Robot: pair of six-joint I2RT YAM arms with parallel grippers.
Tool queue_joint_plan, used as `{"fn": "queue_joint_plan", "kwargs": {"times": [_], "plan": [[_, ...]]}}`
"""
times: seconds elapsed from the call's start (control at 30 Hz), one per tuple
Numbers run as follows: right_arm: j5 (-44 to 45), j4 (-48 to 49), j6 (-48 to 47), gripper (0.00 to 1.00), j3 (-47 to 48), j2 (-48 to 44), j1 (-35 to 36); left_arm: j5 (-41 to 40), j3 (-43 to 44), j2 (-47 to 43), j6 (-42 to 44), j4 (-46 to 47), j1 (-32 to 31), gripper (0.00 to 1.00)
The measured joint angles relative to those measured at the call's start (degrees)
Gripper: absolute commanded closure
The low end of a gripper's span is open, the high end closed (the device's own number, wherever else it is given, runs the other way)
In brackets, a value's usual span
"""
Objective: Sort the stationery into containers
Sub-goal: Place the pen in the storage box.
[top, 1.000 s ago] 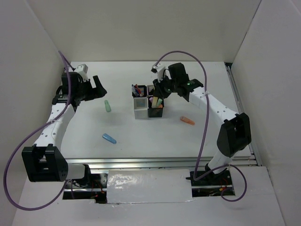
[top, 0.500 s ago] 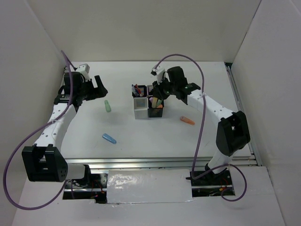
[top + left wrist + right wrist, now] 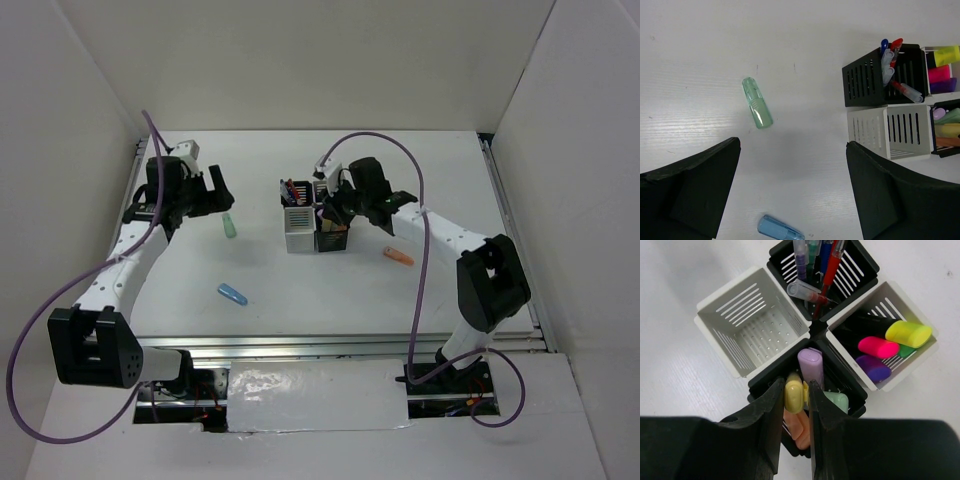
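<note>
White table (image 3: 790, 30); left end effector (image 3: 793, 146) gapes wide, right end effector (image 3: 796, 385) pinches a yellow marker (image 3: 793, 396), its lower half hidden.

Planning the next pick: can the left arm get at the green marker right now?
Probably yes: the left hand is open, empty, and the green marker lies close ahead with nothing between.

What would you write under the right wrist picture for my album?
The right tool grips a yellow marker at the black cup holding pastel markers.
</note>
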Motion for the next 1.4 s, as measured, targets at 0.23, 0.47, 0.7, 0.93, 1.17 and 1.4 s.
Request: {"fn": "queue_joint_plan", "kwargs": {"times": [0.23,0.47,0.7,0.93,1.17,1.4], "plan": [[0.02,-0.02,-2.14,0.86,-0.20,0.11,0.37,-3.61,-0.98,-0.33,1.18,0.37,-0.94,0.01],[0.09,-0.04,-3.10,0.94,-0.20,0.98,0.39,-6.03,-1.18,-0.31,1.16,0.37,-1.22,0.01],[2.21,3.26,-3.52,1.00,-2.91,0.94,0.39,-6.43,-1.18,0.70,1.14,0.44,-1.25,0.01],[3.19,3.28,-2.60,0.76,-2.84,0.96,0.44,-6.49,-1.18,4.13,1.05,0.46,-1.25,0.01],[2.67,2.21,-2.14,0.51,-0.57,1.31,1.33,-6.75,-1.14,5.77,0.90,0.48,-1.25,0.05],[2.60,1.14,-1.49,0.42,0.20,1.29,1.97,-10.82,1.62,11.76,-0.11,-0.44,-1.66,0.17]]}}
